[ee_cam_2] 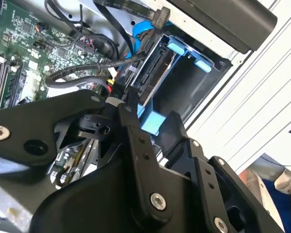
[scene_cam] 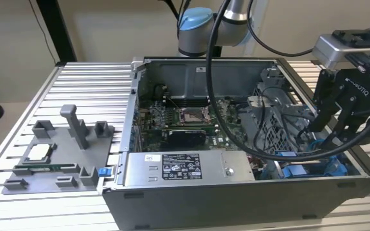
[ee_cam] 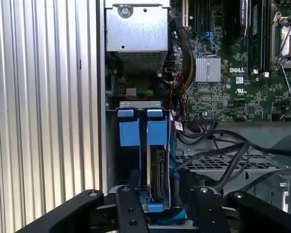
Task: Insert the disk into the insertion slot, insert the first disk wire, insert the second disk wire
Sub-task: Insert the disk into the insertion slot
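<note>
The disk (ee_cam: 158,165), silver-grey in a bright blue frame, stands on edge in the insertion slot (ee_cam: 126,130), a grey bay with blue tabs by the case wall. My gripper (ee_cam: 159,178) is open around the disk, one black finger at each side of the frame's near end. In the second wrist view the frame's blue end (ee_cam_2: 153,121) sits between the fingers (ee_cam_2: 130,114), with the disk (ee_cam_2: 157,73) reaching down into the slot (ee_cam_2: 177,47). In the exterior view my gripper (scene_cam: 329,139) hangs over the blue bay (scene_cam: 304,169) at the case's right. Black wires (ee_cam_2: 160,17) with a connector lie loose beside the bay.
The open case holds a grey power supply box (scene_cam: 178,168), a green motherboard (scene_cam: 185,120) and a perforated cage (ee_cam: 223,162) with cables draped over it (ee_cam: 218,150). A grey fixture plate (scene_cam: 56,159) with small parts lies on the ribbed table (scene_cam: 88,82) at the exterior view's left.
</note>
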Motion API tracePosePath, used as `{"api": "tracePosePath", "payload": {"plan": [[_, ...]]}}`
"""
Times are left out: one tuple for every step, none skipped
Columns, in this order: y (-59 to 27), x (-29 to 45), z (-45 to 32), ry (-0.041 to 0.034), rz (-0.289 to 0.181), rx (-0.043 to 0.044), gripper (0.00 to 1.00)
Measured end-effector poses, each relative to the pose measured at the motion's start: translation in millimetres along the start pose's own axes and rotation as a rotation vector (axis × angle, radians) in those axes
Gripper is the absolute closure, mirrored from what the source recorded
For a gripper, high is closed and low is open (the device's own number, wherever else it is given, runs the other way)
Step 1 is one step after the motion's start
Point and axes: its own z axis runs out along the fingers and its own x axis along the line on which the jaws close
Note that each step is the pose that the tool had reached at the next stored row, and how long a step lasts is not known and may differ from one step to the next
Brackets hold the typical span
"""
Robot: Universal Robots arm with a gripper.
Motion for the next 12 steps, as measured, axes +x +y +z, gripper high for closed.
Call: {"api": "tracePosePath", "payload": {"plan": [[0.1,0.0,-1.5,-0.0001,0.000,0.0000,0.00],[0.1,-0.1,-3.4,-0.0001,0.001,0.0000,0.00],[0.2,-0.1,-5.7,-0.0002,0.001,0.0001,0.00],[0.3,-0.2,-8.7,0.0000,0.001,0.0001,0.00],[0.4,-0.2,-12.3,-0.0001,0.001,0.0001,0.00],[0.5,-0.3,-16.2,-0.0002,0.001,0.0001,0.00],[0.6,-0.4,-20.3,0.0000,0.001,0.0001,0.00],[0.7,-0.6,-23.8,-0.0001,0.001,0.0003,0.00],[0.7,-0.9,-25.6,-0.0001,0.001,0.0009,0.00],[0.7,-1.2,-26.8,-0.0002,0.001,0.0018,0.00],[0.8,-1.9,-27.0,-0.0004,0.001,0.0031,0.00],[0.8,-2.5,-27.1,-0.0004,0.001,0.0048,0.00]]}}
